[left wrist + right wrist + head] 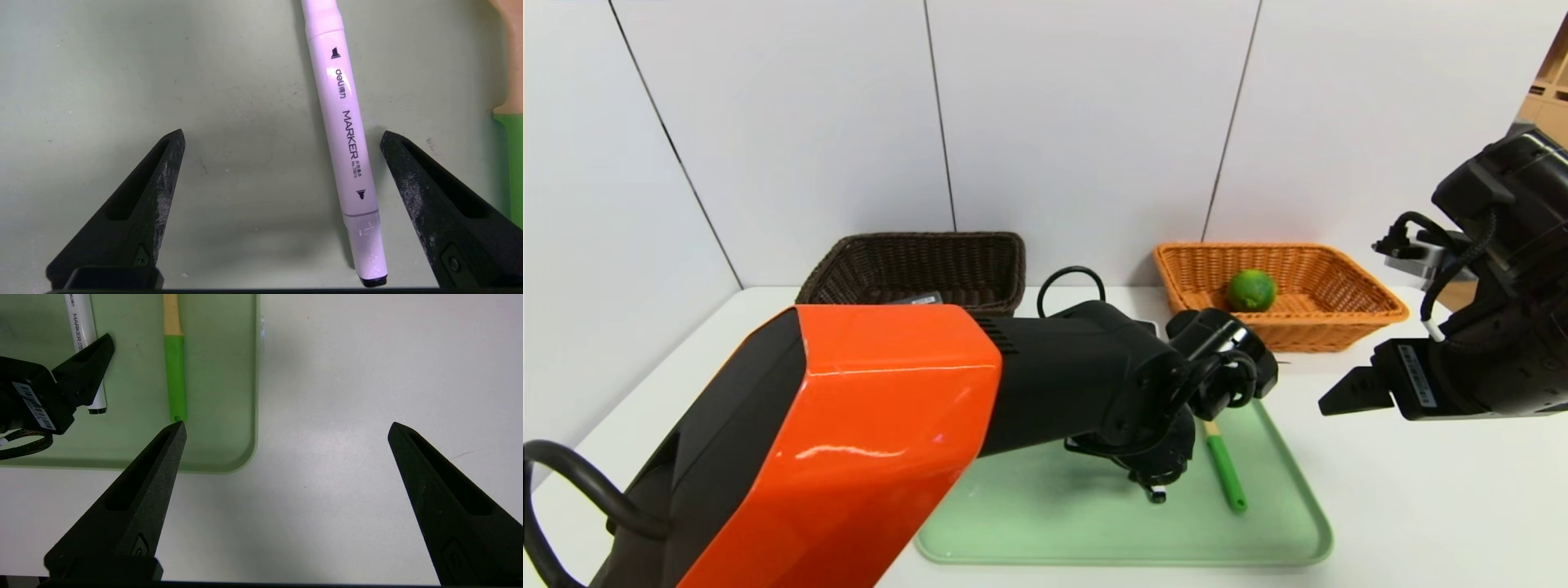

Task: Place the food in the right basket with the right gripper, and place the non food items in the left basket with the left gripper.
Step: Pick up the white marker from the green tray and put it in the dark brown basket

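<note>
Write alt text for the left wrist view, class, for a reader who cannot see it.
The left gripper hangs open over a pale green tray, its two black fingers either side of a white marker lying on the tray. A green spoon handle shows at the edge.

The scene is viewed from the head camera, high and angled forward and down, with the pale green tray (1282, 523) at 6 o'clock. The tray floor is seen at close range from the left wrist camera, with the white marker (341, 134) toward 1 o'clock. The tray's corner and the same marker (83, 339) are shared by the right wrist view, aimed down at the white table (347, 396).
</note>
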